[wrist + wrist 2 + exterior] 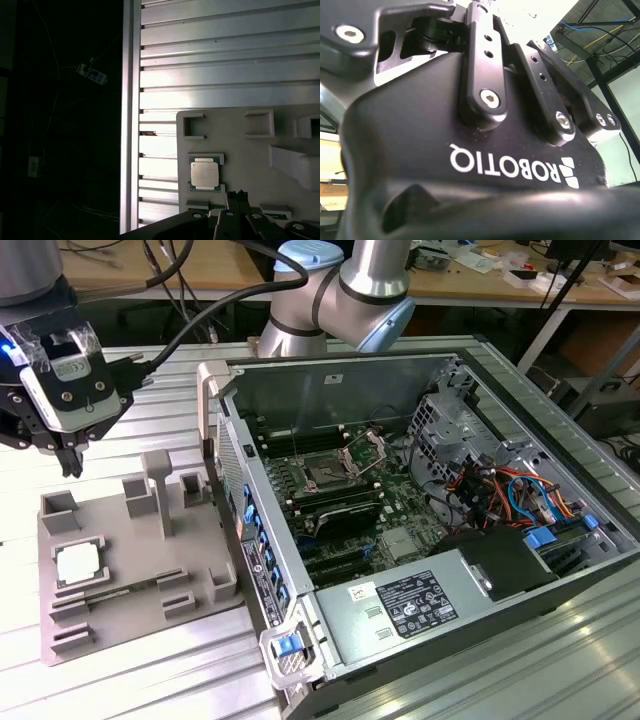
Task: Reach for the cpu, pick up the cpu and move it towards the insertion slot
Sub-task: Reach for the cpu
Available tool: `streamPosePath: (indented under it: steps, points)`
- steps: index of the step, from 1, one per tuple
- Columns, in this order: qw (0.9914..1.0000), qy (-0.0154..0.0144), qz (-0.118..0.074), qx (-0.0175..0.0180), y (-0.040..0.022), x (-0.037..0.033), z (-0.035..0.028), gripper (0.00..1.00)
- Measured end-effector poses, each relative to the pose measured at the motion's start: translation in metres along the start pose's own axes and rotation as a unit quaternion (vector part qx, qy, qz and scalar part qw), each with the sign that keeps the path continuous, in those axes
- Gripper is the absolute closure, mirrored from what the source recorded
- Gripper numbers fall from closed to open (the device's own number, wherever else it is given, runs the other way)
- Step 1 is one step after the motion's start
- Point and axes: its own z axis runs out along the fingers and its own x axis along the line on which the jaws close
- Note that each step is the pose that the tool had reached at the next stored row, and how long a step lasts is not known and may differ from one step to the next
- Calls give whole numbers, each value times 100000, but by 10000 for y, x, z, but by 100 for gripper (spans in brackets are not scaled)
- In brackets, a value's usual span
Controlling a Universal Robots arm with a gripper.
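- Ribbed metal table (130,690) carries a grey tray (190,540); an open computer case (350,390) stands just beside the tray, on the exterior view's right.
- The cpu (78,563) lies flat in a pocket of the tray, untouched. The insertion slot (325,475) is inside the case, well apart from the tray.
- The gripper (72,462) hangs above the tray's far edge, short of the cpu, fingers together and holding nothing.
- A good reach, I judge, needs the gripper centred over the cpu, spread wider than it, level, and closing on opposite edges rather than the pocket walls.
- The first wrist view looks down on the cpu (204,174), with the gripper (236,194) offset beside it. The exterior view adds height above the tray. The second wrist view shows the black housing (470,150).
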Motion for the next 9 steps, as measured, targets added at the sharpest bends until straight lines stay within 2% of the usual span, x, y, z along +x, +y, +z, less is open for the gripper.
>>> streamPosePath:
  steps: [8,9]
  points:
    - [100000,14,1,5,0,5,7,89]
    - [100000,6,1,4,-1,6,24,89]
